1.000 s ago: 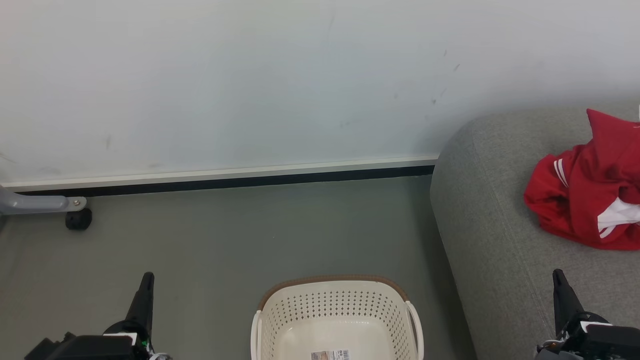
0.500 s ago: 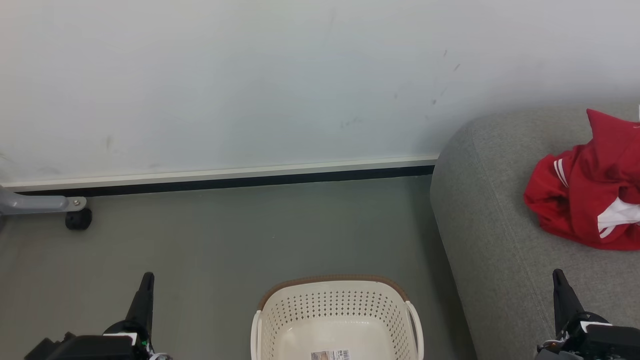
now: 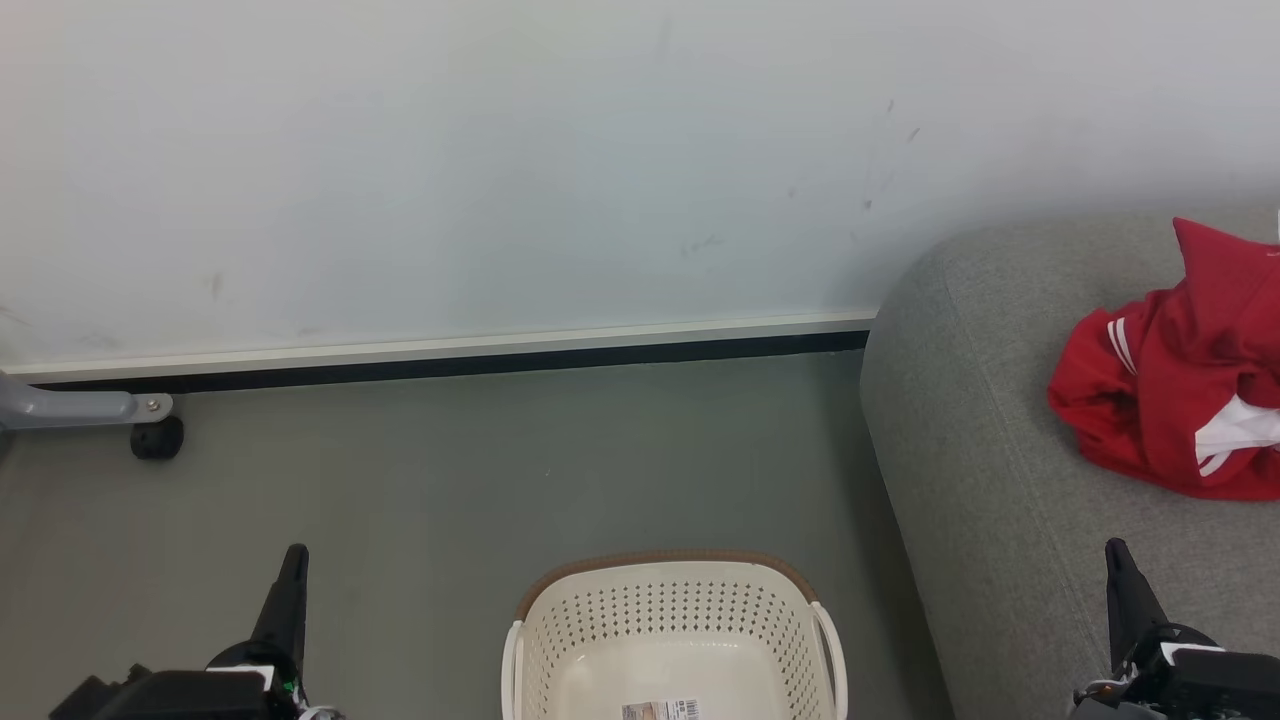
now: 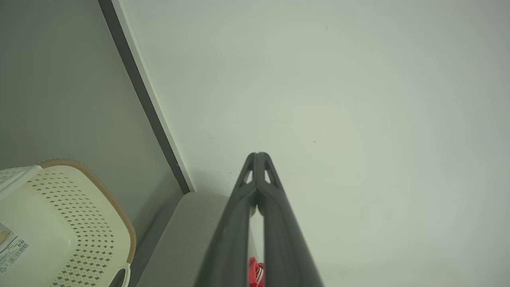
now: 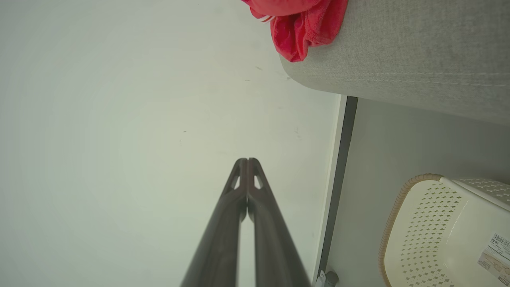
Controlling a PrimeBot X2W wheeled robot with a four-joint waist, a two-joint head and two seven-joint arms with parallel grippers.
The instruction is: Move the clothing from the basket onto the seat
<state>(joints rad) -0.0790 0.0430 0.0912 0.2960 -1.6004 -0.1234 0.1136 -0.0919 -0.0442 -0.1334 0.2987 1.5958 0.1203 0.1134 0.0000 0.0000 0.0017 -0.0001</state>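
Since the basket [image 3: 676,604] stands on the floor [image 3: 500,470] with only its barcode sticker [image 3: 660,710] showing on the bare bottom, the carrying step looks finished rather than under way. The clothing [image 3: 1170,400], a bunched red heap with white stripes, lies on the seat [image 3: 980,450], well up on the grey cushion by the rounded arm and well apart from the basket. The left tool [image 4: 258,156] has its two dark fingers pressed tip to tip with nothing between them, and it points toward the wall [image 3: 500,150] above the floor to the left of the basket. The right tool [image 5: 248,160] is closed in the same way and empty, raised above the near part of the seat. Both wrist views show more of the basket's inside, and no red cloth appears there, though its near end is cut off at the frame edge. I judge that the next move calls for no grasp: at most a look into that hidden near end, and, if it is bare, holding both arms clear.
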